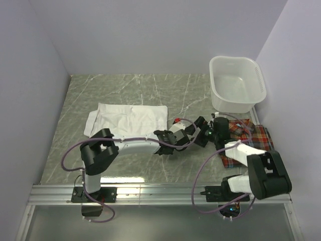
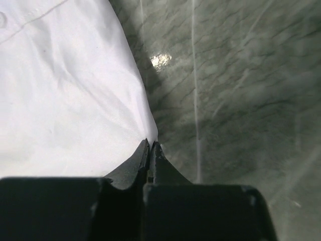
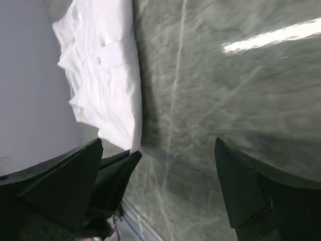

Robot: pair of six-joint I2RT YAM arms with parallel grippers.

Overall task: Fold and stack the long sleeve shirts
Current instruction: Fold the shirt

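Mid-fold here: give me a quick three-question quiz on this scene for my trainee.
1. True or false: the white shirt lies on top of the plaid shirt.
2. Which jaws stand wide open? A: left jaws. B: right jaws. C: both.
3. Fill in: the basin stands at the far ____ corner of the table.
Key: 1 false; 2 B; 3 right.
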